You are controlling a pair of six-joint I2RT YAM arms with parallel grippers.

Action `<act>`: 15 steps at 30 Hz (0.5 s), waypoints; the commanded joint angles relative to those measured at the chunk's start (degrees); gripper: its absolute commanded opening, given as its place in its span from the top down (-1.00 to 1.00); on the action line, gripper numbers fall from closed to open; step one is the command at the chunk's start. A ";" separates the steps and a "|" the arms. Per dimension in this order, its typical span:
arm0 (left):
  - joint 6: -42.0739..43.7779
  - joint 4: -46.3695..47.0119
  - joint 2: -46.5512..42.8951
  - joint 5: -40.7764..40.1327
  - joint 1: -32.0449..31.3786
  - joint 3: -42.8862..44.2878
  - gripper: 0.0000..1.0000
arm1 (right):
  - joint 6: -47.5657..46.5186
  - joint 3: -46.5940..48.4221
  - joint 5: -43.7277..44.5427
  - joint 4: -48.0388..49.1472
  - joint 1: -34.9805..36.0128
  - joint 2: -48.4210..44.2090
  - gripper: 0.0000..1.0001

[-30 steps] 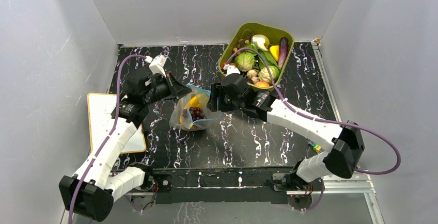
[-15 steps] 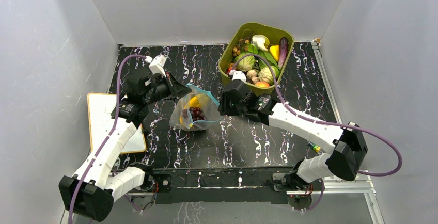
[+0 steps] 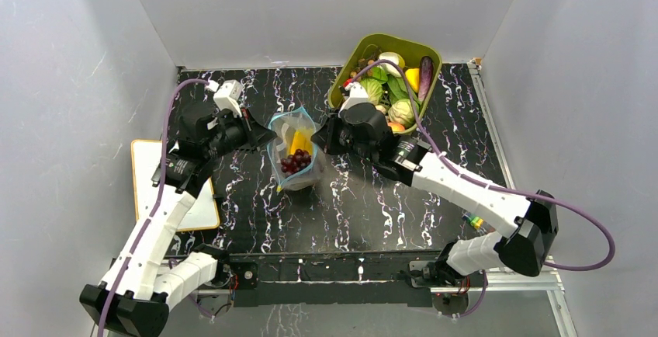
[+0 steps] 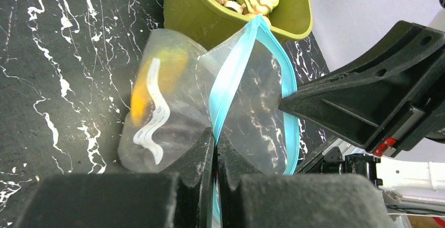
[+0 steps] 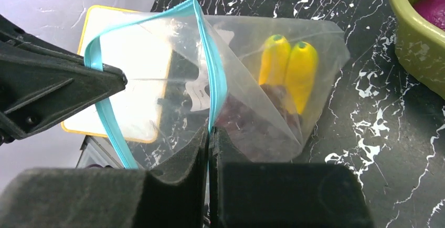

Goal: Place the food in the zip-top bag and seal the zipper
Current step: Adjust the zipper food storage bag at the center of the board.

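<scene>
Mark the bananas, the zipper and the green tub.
bananas (image 5: 288, 68): right wrist view, middle of the yellow pair.
zipper (image 4: 232, 75): left wrist view, midway along the light blue strip.
tub (image 3: 403, 40): top external view, far rim.

Claws: two, left claw (image 4: 215, 143) and right claw (image 5: 209, 132)
Zip-top bag (image 3: 296, 178): one
Bananas (image 5: 289, 70) in it: two
Grape bunch (image 3: 296, 161): one
Green tub (image 3: 399, 39): one
Eggplant (image 3: 425, 67): one
Yellow-edged white board (image 3: 151, 178): one
Marbled surface (image 3: 372, 197): one
</scene>
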 commanded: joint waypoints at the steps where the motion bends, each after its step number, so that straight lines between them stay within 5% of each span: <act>1: 3.74 -3.77 -1.31 -1.96 -0.14 4.04 1.00 | -0.88 -1.31 -0.16 6.63 0.17 0.17 1.00; 9: 3.66 2.62 -3.33 3.82 -0.15 0.40 1.00 | -5.03 -1.57 1.21 4.80 0.08 3.27 1.00; 15: 4.33 7.96 -3.95 7.80 -0.14 -6.22 1.00 | -10.31 2.43 5.20 -0.86 -0.09 3.45 0.37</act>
